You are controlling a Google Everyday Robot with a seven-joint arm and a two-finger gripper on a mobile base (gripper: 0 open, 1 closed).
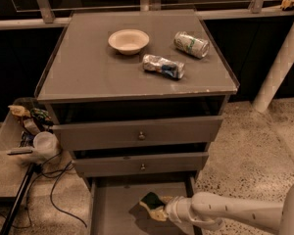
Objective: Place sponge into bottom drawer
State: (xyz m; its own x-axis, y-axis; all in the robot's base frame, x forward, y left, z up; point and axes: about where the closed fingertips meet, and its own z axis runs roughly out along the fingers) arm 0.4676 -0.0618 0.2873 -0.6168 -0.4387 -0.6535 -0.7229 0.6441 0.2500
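Grey cabinet [88, 77], bottom drawer [112, 202] open, jaws above it (reaching from the right) clamped on sponge [151, 201]

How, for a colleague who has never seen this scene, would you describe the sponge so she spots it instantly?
Find the grey three-drawer cabinet, then its pulled-out bottom drawer. Over the drawer's floor the robot's gripper holds the sponge. It is the only dark green-topped, pale yellow thing, unlike the silver cans on top.

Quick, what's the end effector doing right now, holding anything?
End effector: closed on the sponge, over the bottom drawer.
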